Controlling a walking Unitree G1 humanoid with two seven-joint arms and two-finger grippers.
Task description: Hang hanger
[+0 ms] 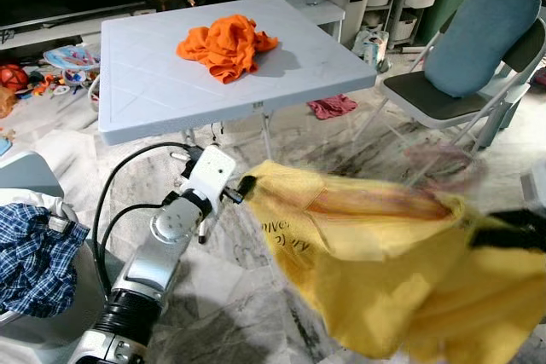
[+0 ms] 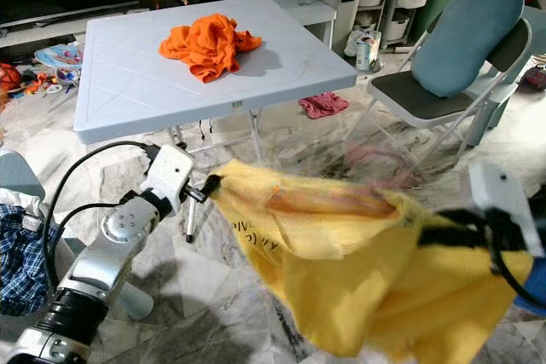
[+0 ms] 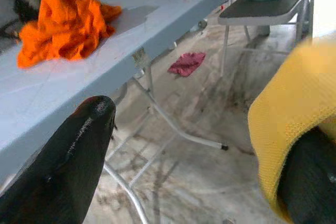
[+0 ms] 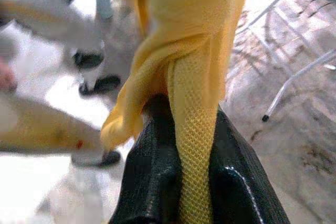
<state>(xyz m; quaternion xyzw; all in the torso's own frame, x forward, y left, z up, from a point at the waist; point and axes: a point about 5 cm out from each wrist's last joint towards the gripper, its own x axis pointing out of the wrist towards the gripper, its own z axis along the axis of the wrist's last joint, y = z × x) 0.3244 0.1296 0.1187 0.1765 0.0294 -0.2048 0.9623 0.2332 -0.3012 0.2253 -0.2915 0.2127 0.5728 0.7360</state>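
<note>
Early stage. The yellow shirt [image 2: 358,262] is stretched between both grippers above the floor. Right gripper [image 4: 184,166] is pinching the fabric. Left gripper [image 1: 246,185] holds an edge against one finger, fingers apart. Hanger visible, blurred, at the shirt's opening; no rail visible; hanging remains.

Yellow mesh shirt [image 1: 384,270] w/ dark print, lower right of frame. Orange cloth [image 1: 226,44] on pale grey-blue table [image 1: 145,91], upper centre. Blue/white plaid fabric [image 1: 30,257], lower left. Pink-red rag [image 1: 333,106] on grey-veined marble floor [image 1: 230,245]. Chair [image 1: 444,95], upper right: dark seat, teal-blue cushion [image 1: 482,31]. Left arm [image 1: 162,253] silver; black fingers [image 3: 63,166].
</note>
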